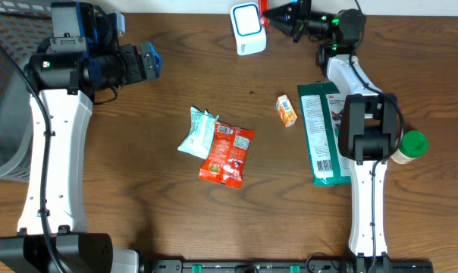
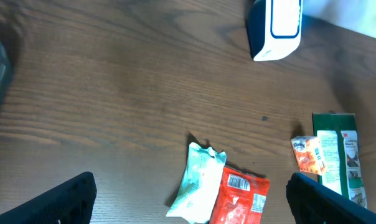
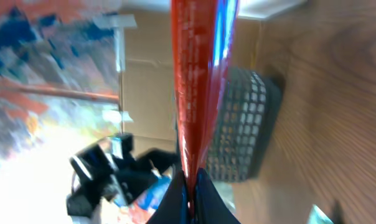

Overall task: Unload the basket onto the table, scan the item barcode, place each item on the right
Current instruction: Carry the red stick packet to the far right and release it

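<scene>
**Held packet sits right at the scanner, far edge of the table**

The right gripper (image 1: 280, 14) is clamped on a red packet (image 1: 265, 10), pinching it by one end. In the right wrist view the red packet (image 3: 200, 74) shows edge-on, its long axis running straight out from the fingertips. From overhead, that free end points toward the white-and-blue barcode scanner (image 1: 246, 29), which lies just beside it on the robot's left. I cannot tell whether the barcode faces the scanner window, so the move probably turns on rotating the packet, not on travel.

The left gripper (image 1: 151, 61) hangs wide and empty, well apart from the scanner. Nothing stands between packet and scanner. A pale green pouch (image 1: 196, 132), a red snack bag (image 1: 227, 153), a small orange box (image 1: 287, 110), a green carton (image 1: 321, 133) and a green-capped bottle (image 1: 411, 145) lie nearer the robot.
</scene>
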{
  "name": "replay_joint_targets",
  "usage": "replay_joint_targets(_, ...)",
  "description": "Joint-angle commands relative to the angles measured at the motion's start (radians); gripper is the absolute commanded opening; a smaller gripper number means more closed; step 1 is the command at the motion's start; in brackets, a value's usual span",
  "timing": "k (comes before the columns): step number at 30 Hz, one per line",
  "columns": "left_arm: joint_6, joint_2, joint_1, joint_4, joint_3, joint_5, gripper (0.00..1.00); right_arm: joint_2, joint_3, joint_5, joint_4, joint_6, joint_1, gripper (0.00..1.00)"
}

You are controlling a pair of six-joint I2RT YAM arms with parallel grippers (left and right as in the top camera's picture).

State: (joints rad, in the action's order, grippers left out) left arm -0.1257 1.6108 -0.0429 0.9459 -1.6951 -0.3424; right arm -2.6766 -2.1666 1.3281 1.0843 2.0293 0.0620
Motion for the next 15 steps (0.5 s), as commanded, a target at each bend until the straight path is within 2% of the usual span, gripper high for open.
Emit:
replay_joint_targets(1,0.010,0.003,0.000,0.003,-0.011,-0.009,0.98,0.098,-0.025,-0.148,-0.079,-0.081,-0.016,0.02)
replay_joint_targets(2,0.010,0.003,0.000,0.003,-0.011,-0.009,0.98,0.109,-0.025,-0.169,-0.132,-0.120,-0.016,0.02)
replay_joint_targets(4,0.010,0.003,0.000,0.003,-0.011,-0.009,0.97,0.139,-0.025,-0.214,-0.346,-0.269,-0.011,0.02)
replay_joint_targets(11,0.010,0.003,0.000,0.003,-0.011,-0.009,0.97,0.317,-0.025,-0.525,-1.264,-1.028,0.014,0.01)
replay_joint_targets(15,0.010,0.003,0.000,0.003,-0.011,-0.009,0.97,0.441,-0.025,-0.723,-1.603,-1.390,0.004,0.01)
